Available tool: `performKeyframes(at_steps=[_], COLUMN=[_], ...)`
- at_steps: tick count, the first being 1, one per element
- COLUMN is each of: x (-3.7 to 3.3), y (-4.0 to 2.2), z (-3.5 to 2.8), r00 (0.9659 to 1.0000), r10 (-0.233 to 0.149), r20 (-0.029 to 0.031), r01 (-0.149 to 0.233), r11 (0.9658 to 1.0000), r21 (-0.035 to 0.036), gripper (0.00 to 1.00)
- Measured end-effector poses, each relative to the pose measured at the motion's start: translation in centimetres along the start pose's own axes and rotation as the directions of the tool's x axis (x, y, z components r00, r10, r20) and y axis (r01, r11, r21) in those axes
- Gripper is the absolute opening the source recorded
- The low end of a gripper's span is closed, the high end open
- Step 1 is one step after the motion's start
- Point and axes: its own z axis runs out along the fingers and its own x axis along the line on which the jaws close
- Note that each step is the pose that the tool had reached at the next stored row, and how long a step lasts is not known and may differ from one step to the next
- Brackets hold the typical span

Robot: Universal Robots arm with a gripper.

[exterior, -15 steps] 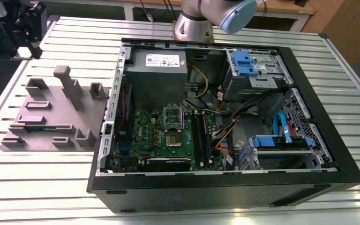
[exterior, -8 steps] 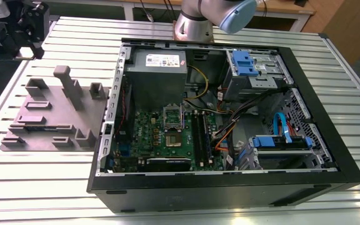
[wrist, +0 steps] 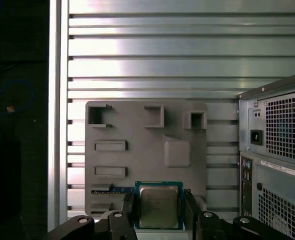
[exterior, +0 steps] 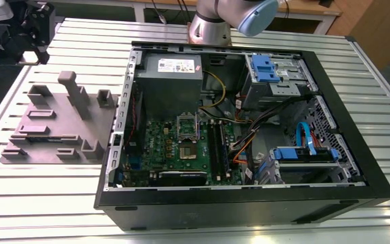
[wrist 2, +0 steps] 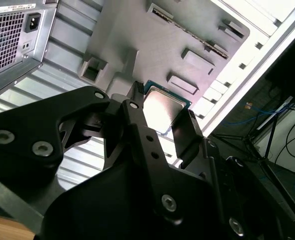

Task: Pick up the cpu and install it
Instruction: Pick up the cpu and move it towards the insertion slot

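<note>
The cpu [wrist: 159,206], a small flat square chip with a silvery top and a thin green rim, sits between my gripper's [wrist: 159,202] two black fingers [wrist: 129,206], which press on its opposite edges. In the second wrist view the cpu [wrist 2: 163,107] is held the same way by the gripper [wrist 2: 160,114], lifted above the grey fixture plate [wrist 2: 137,35]. In the exterior view the black gripper [exterior: 34,56] hangs at the far left, beyond the fixture plate [exterior: 59,127]. The motherboard socket [exterior: 187,150] lies inside the opened computer case [exterior: 357,168].
The case's rear panel [wrist: 275,150] stands close beside the fixture plate [wrist: 137,125]. Upright posts [exterior: 69,89] rise from the plate. Inside the case are a grey power supply [exterior: 171,76], blue drive bays [exterior: 266,68] and loose cables [exterior: 249,137]. The slatted metal table [exterior: 46,198] runs all around.
</note>
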Motion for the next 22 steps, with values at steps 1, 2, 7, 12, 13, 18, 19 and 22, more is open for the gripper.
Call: performKeyframes(at_steps=[1,2,7,12,13,18,19,22], x=[-0.01,-0.04,-0.14,-0.28,-0.31,-0.45,-0.48,-0.56], y=[0.0,0.0,0.0,0.0,0.0,0.01,0.01,0.01], z=[0.0,0.0,0.01,0.01,0.01,0.01,0.01,0.01], r00=[1.0,1.0,1.0,1.0,1.0,1.0,1.0,1.0], r10=[0.0,0.0,0.0,0.0,0.0,0.0,0.0,0.0], r20=[0.0,0.0,-0.0001,-0.0001,-0.0001,-0.0001,-0.0001,-0.0001], r01=[0.0,0.0,0.0,0.0,0.0,0.0,0.0,0.0], r11=[1.0,1.0,1.0,1.0,1.0,1.0,1.0,1.0], r21=[0.0,0.0,0.0,0.0,0.0,0.0,0.0,0.0], gripper=[0.47,0.47,0.47,0.47,0.47,0.47,0.47,0.47])
